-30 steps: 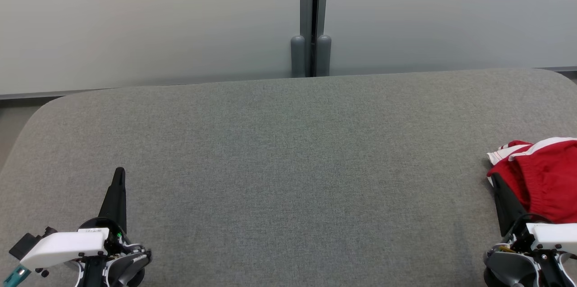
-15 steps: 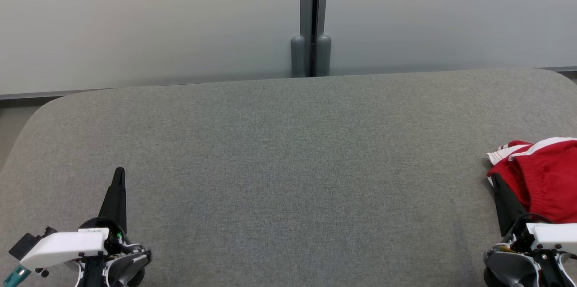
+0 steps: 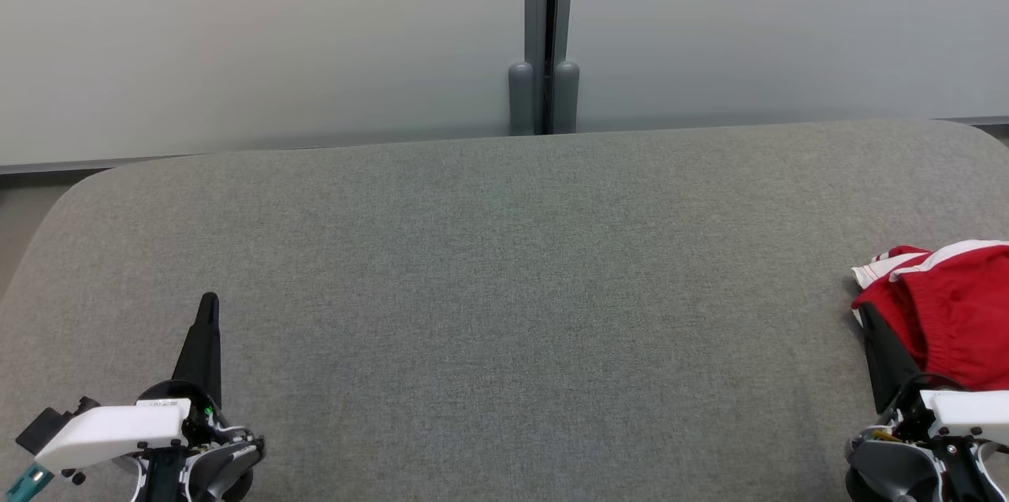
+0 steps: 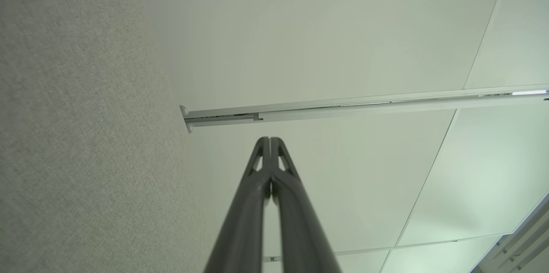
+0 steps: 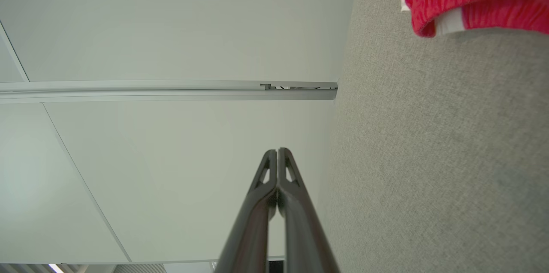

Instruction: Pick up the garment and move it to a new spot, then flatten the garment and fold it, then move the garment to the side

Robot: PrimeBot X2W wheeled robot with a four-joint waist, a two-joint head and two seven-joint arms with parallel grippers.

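In the head view you look across a grey padded surface (image 3: 504,289), backed by frosted panels (image 3: 236,37) and a dark post (image 3: 544,29). The red-and-white garment (image 3: 958,321) lies bunched at the surface's right edge, just beside the right gripper (image 3: 864,313). The left gripper (image 3: 208,302) is near the surface's left front corner.

In the left wrist view its fingers (image 4: 251,208) are pressed together, holding nothing.

In the right wrist view the fingers (image 5: 257,217) are likewise clenched and empty, and the garment lies apart from them.
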